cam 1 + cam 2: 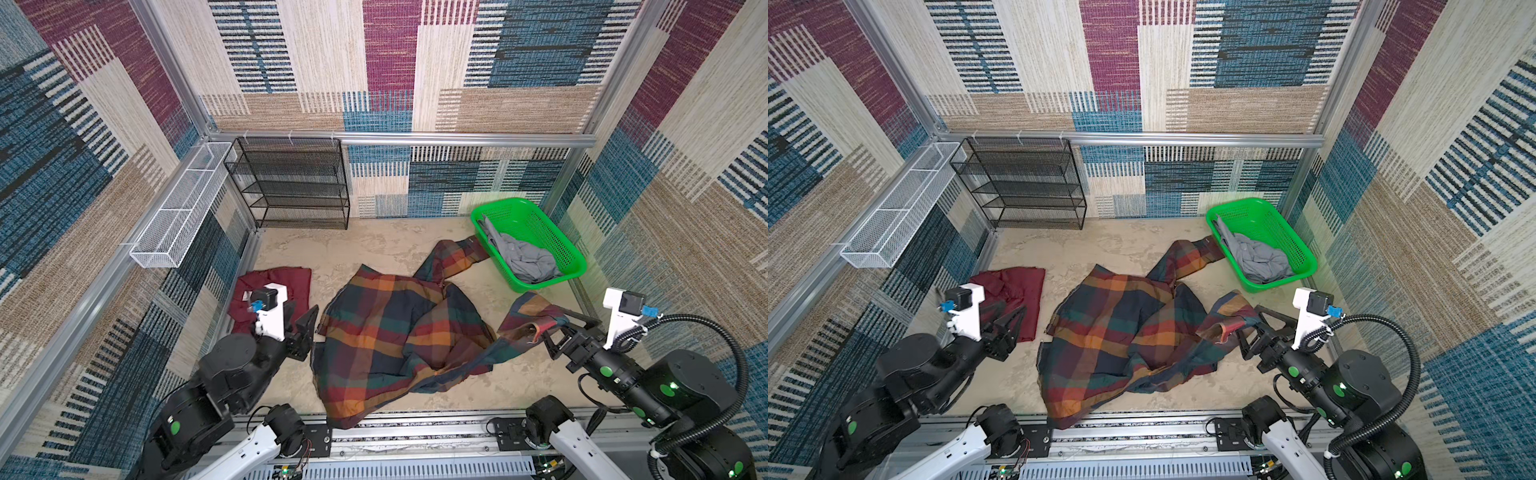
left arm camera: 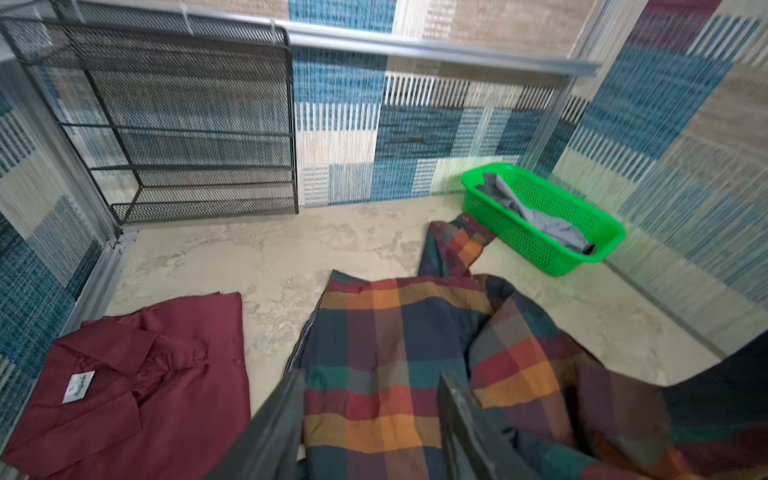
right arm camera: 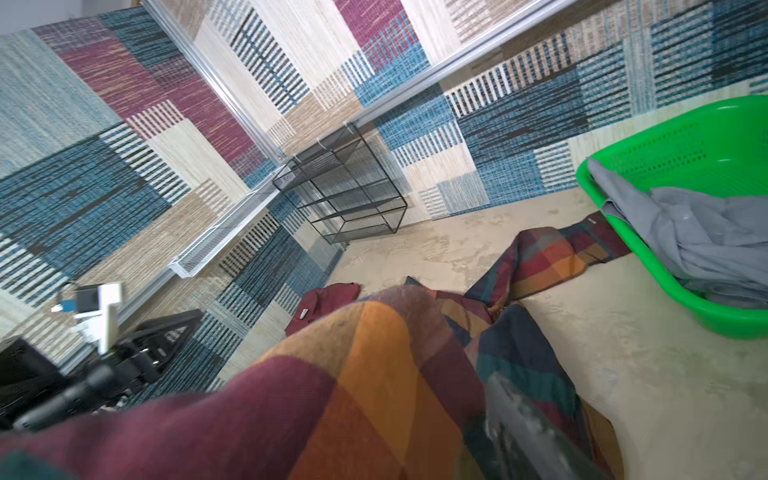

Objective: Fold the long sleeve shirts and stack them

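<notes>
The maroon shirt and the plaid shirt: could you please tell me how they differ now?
The maroon shirt is plain; the plaid shirt is checked in navy, teal, orange and red. The maroon shirt lies folded flat; the plaid shirt lies crumpled. The plaid shirt covers far more table than the maroon shirt. Both lie on the table, outside the green basket.

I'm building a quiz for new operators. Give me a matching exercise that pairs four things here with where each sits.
Things:
1. plaid shirt
2. maroon shirt
3. grey shirt
4. black mesh rack

Places:
A. inside the green basket
B. against the back wall
C. folded, at the left
D. crumpled, in the middle

Pairs: 1-D, 2-C, 3-A, 4-B
</notes>
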Tool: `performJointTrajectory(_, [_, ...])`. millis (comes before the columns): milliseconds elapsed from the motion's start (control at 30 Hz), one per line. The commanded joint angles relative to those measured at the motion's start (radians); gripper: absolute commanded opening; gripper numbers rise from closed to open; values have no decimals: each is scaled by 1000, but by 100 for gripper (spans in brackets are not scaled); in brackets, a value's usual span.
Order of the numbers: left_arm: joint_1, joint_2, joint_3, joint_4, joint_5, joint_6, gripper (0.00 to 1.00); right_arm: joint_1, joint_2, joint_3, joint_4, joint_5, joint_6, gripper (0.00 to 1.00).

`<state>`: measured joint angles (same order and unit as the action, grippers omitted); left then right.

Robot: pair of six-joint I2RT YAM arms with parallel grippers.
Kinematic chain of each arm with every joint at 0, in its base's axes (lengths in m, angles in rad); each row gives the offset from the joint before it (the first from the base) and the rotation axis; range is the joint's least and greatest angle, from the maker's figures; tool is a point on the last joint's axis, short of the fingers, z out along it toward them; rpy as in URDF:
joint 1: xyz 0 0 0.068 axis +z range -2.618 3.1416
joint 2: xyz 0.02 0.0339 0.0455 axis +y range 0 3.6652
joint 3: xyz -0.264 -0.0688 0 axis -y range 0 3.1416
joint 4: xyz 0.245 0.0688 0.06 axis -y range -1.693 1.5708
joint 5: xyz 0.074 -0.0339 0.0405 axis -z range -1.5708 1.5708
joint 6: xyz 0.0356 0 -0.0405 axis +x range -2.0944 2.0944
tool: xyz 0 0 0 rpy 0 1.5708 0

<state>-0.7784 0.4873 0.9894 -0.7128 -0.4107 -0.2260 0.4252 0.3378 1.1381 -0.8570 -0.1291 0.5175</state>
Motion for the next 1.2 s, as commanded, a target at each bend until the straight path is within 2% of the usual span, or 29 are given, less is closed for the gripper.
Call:
performJointTrajectory(0, [1, 47, -29, -15, 10, -63, 55, -1, -5, 58, -22, -7, 17, 83])
performJointTrajectory(100, [1, 78, -78, 23, 11, -126, 55, -2, -6, 97, -31, -21, 23, 85])
performJointTrajectory(167, [3, 121, -99, 43, 31, -152, 55, -2, 2, 114, -17, -75, 30, 88])
performJointTrajectory(267, [2, 212, -102, 51, 54, -186, 55, -2, 18, 135, 11, -172, 35, 97])
performJointTrajectory(367, [3, 274, -116, 81, 66, -203, 55, -2, 57, 162, -34, -226, 42, 100])
performJointTrajectory(500, [5, 311, -157, 124, 104, -234, 55, -2, 132, 191, -244, -104, 65, 100])
performJointTrajectory(600, [5, 340, -208, 149, 149, -276, 55, -1, 124, 135, -305, 1, 65, 100])
performJointTrajectory(733, [5, 411, -291, 212, 228, -342, 54, -2, 108, -7, -285, -13, 79, 98])
performJointTrajectory(867, [5, 556, -307, 254, 269, -381, 54, -2, 56, -119, -269, 22, 90, 97])
performJointTrajectory(1167, [10, 947, -143, 289, 348, -395, 54, -2, 51, -192, -255, 65, 69, 98])
